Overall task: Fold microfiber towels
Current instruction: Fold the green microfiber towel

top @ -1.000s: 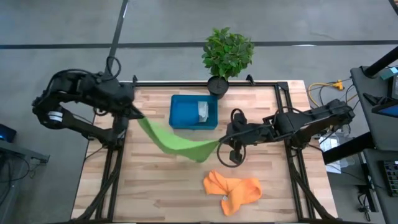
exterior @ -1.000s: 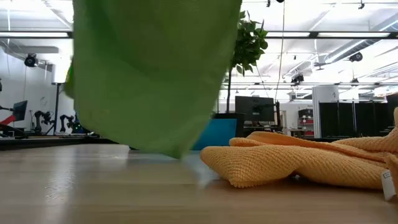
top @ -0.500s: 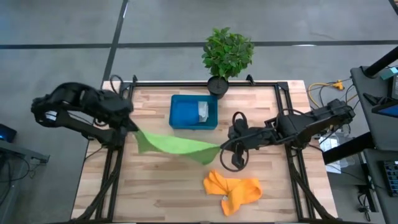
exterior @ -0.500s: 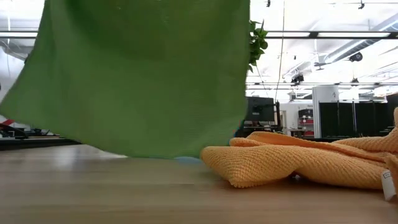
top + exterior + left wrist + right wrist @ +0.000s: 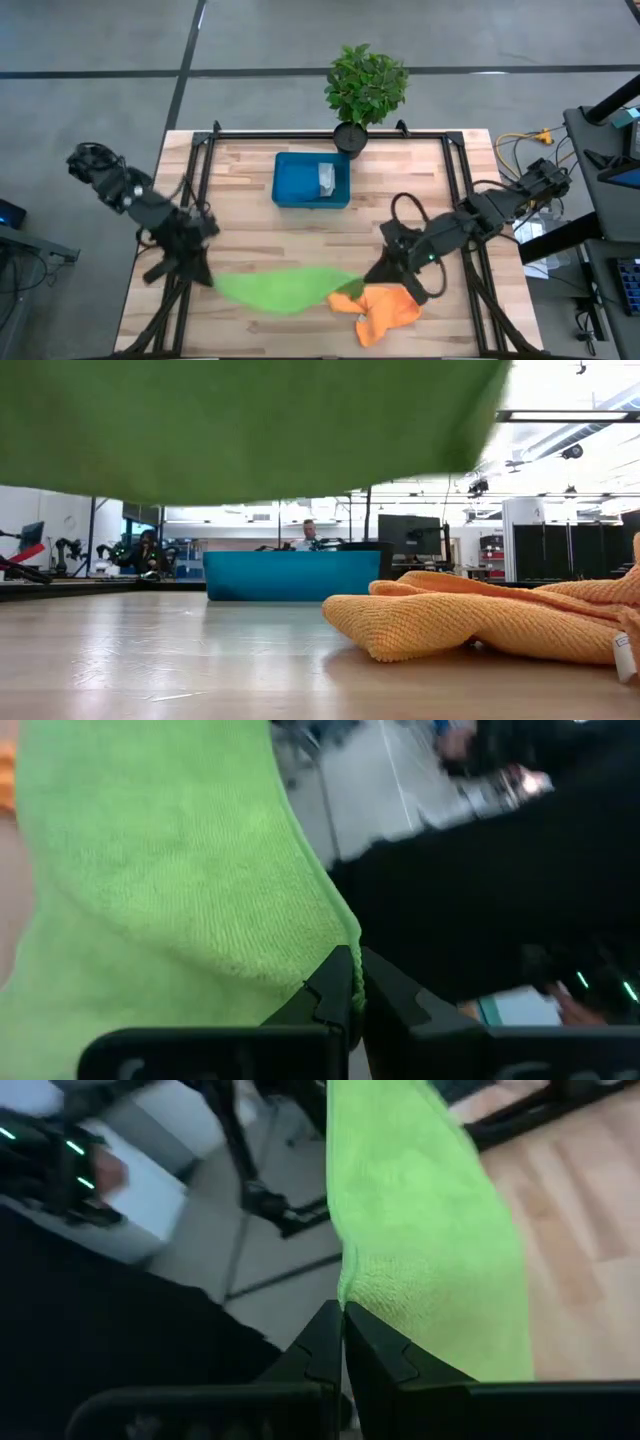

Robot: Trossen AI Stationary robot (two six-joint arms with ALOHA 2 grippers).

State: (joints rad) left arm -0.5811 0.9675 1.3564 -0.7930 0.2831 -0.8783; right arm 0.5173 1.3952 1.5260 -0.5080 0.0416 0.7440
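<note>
Above the table's near edge hangs the lime green towel [image 5: 285, 289], a soft looped-pile cloth stretched left to right. Left gripper [image 5: 352, 988] pinches one corner, right gripper [image 5: 341, 1330] the other. Its right end overlaps, perhaps touches, the crumpled waffle-textured orange towel [image 5: 385, 310] on the wooden table [image 5: 400, 190].

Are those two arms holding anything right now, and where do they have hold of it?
Yes: the lime green towel. The left gripper pinches one edge and the right gripper the opposite edge, stretching it between them above the table.
</note>
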